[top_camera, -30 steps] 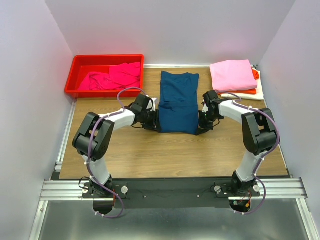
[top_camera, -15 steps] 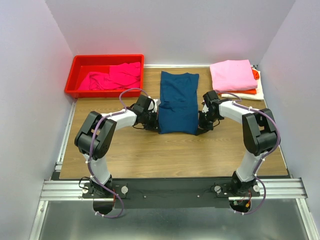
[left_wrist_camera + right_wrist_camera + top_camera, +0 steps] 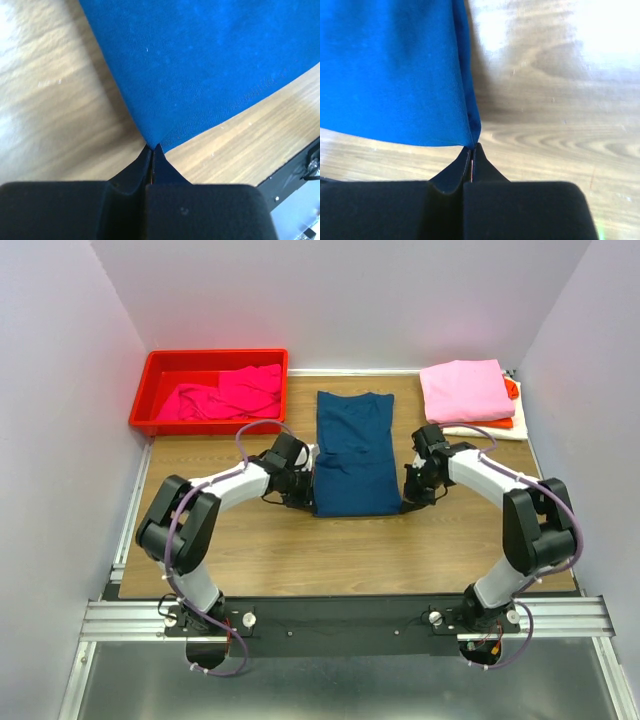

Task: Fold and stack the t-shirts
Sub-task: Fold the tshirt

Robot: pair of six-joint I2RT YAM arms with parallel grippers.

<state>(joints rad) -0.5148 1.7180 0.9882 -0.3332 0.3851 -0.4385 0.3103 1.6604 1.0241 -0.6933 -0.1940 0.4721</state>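
Bare bench (image 3: 350, 555) lies open across the near strip, between the navy t-shirt (image 3: 352, 450) and the arm bases. Narrow lanes of wood run up either side of that shirt. The arms arch over these lanes, with the left hand (image 3: 306, 498) and right hand (image 3: 408, 500) pinched onto the shirt's near corners. The red bin (image 3: 143, 405) blocks the far left corner, and the stack of folded t-shirts (image 3: 465, 392) blocks the far right. Walls close off the left, back and right.

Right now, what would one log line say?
left gripper: jaws shut on navy t-shirt corner | right gripper: same | folded stack: far right
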